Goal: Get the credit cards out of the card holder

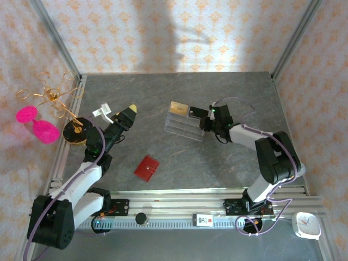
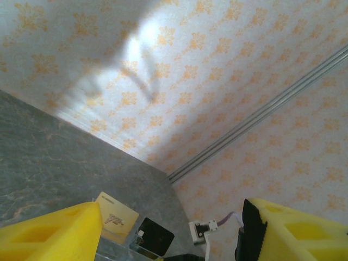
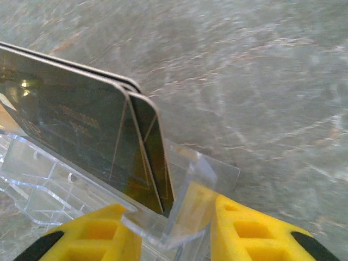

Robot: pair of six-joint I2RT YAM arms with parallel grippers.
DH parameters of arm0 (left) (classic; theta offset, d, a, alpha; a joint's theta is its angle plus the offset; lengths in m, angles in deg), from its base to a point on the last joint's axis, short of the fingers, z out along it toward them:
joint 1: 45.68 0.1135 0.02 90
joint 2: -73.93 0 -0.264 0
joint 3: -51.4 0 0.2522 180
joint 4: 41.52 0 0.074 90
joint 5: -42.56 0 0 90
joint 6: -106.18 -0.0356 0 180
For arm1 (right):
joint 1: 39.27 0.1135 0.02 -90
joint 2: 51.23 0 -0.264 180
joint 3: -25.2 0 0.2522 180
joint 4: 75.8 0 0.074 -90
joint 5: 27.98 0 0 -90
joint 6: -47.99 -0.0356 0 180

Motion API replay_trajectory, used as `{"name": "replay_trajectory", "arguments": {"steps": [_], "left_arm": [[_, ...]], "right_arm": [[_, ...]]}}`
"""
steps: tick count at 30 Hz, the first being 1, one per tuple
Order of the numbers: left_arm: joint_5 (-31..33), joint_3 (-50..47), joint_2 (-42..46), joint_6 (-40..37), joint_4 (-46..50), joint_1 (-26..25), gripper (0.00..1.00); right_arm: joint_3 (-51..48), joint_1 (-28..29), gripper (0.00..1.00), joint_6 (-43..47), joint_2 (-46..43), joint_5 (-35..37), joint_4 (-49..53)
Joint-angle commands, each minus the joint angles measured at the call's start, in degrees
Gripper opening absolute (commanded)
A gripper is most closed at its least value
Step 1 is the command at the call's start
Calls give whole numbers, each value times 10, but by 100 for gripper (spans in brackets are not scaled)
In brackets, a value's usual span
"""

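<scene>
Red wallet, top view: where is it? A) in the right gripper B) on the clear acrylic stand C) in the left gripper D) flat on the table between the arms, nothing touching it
D: the red wallet lies flat on the table, well apart from the left gripper, while the right gripper is over at the clear acrylic stand.

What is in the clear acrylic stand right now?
A gold card and a glossy black card stand in its rear tier. The right jaws cover the stand's right end, hiding anything there.
</scene>
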Motion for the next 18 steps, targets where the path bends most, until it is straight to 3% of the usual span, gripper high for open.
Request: {"name": "replay_trajectory", "arguments": {"steps": [1, 9, 16, 18], "left_arm": [[5, -19, 27, -23, 57, -5, 68], [-17, -39, 69, -22, 102, -6, 68], [-15, -49, 98, -21, 131, -7, 73], [-13, -52, 107, -20, 140, -6, 76]], "right_arm": [[27, 11, 32, 40, 23, -26, 45], [74, 17, 32, 92, 59, -101, 83], [116, 29, 33, 106, 100, -91, 102], [119, 29, 37, 105, 102, -89, 102]]}}
